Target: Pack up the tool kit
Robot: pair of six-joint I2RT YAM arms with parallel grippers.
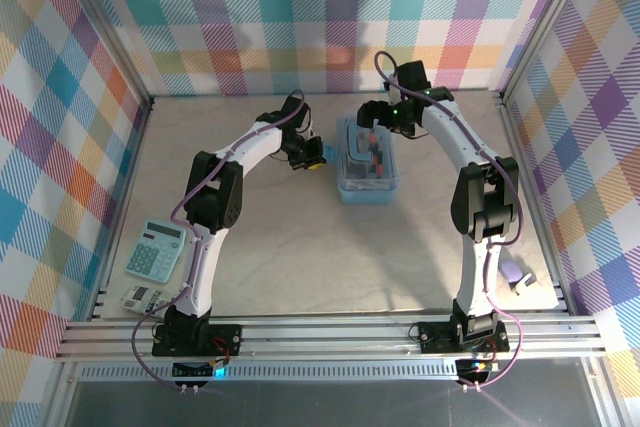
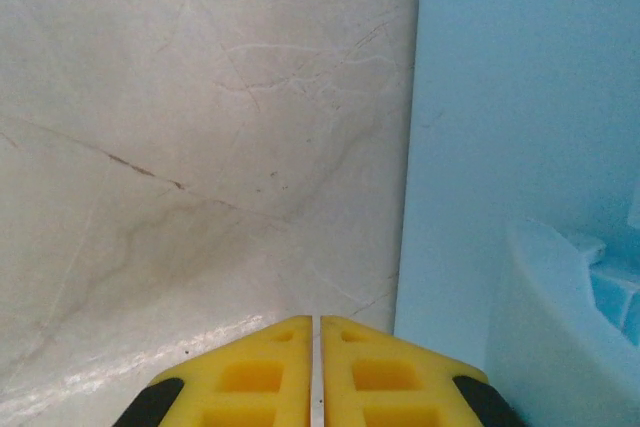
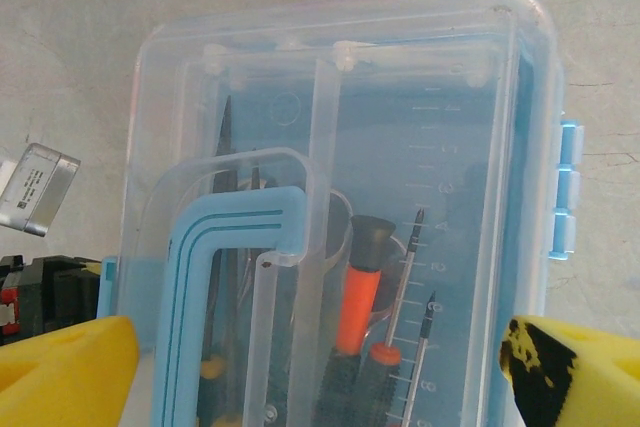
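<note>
The tool kit (image 1: 366, 183) — clear lid (image 3: 440, 77) on, screwdrivers (image 3: 412, 277) inside — sits on the counter (image 2: 150, 147) directly below the right gripper (image 3: 320, 367), whose 2 fingers (image 3: 60, 367) spread wide. The left gripper (image 2: 315, 372) is closed on nothing, the kit's wall just to its right.

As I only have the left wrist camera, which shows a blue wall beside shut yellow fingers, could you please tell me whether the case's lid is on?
Observer: Yes. The right wrist camera shows the clear handled lid sitting on the light blue translucent rectangular plastic case; I cannot tell whether it is latched.
Operator: Thank you. And where is the other gripper, please?
Observer: The right gripper is open over the lid, with its yellow fingers showing at either long side of the case.
</note>
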